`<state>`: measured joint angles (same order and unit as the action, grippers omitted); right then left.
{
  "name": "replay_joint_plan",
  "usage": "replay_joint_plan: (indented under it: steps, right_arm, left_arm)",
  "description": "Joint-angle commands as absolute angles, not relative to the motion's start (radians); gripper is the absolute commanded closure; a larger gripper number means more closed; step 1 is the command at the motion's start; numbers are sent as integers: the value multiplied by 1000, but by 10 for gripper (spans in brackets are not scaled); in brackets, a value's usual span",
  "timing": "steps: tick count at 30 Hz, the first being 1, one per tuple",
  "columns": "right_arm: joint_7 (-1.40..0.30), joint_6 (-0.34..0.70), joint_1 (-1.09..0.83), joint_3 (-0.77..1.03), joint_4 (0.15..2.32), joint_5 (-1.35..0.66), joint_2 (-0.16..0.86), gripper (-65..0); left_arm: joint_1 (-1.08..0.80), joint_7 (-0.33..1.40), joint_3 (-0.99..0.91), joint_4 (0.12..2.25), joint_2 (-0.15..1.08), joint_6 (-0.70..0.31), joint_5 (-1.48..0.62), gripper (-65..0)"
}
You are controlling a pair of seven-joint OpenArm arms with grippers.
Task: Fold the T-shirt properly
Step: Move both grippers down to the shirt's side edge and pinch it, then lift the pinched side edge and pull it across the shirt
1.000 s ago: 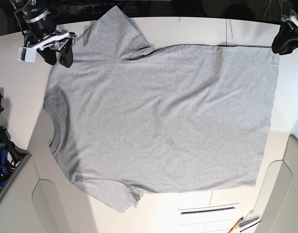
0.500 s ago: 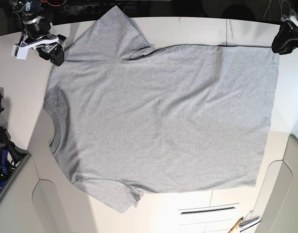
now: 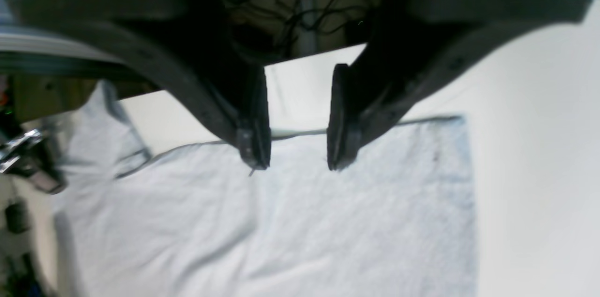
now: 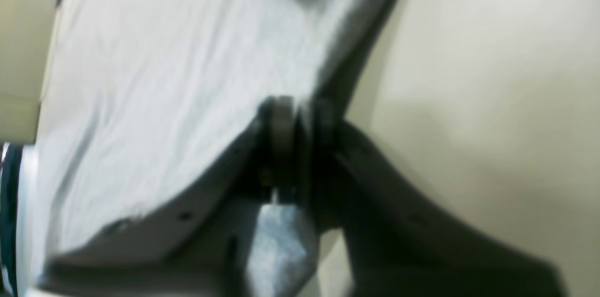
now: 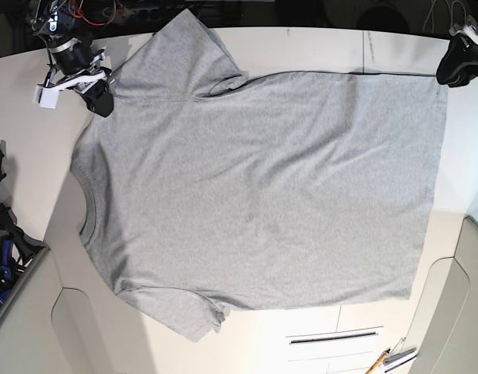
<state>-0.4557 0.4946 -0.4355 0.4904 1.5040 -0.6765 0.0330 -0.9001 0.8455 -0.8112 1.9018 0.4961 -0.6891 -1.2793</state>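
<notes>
The grey T-shirt [image 5: 262,187] lies spread flat on the white table [image 5: 317,47], plain side up and neck to the left; no lettering shows. My right gripper [image 5: 99,97] is at the far shoulder edge next to the upper sleeve. In the right wrist view its fingers [image 4: 281,119] are close together above the grey cloth [image 4: 154,91]. My left gripper [image 5: 459,66] hangs at the far hem corner. In the left wrist view it [image 3: 295,166] is open and empty, its fingertips [image 3: 255,156] high above the shirt's edge [image 3: 328,222].
Black clamps and tools [image 5: 1,234] sit at the left table edge. A pen and small tools [image 5: 391,360] lie at the bottom right. Cables [image 3: 300,20] run behind the table's far edge.
My right gripper has come down toward the shirt's edge and is closing. The left arm and the shirt have not moved.
</notes>
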Motion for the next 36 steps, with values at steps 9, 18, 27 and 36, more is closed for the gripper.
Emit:
replay_joint_plan:
  steps: [9,18,27,36]
  right_arm:
    - [-479,505,-446,491,1510,-651,36,0]
    - [-480,505,-446,491,1510,-651,36,0]
    - [-502,505,-444,491,1510,-651,36,0]
    - [-501,505,-444,491,1510,-656,36,0]
  left_arm:
    - [-810,785,-825,1657,496,-698,-1255,-239]
    - [-650,790,-825,1328,502,-698,-1339,-243]
    - [-616,790,-825,1315,501,-698,-1348,-243]
    - [-574,789,-823,1315,501,-698,-1285,-250]
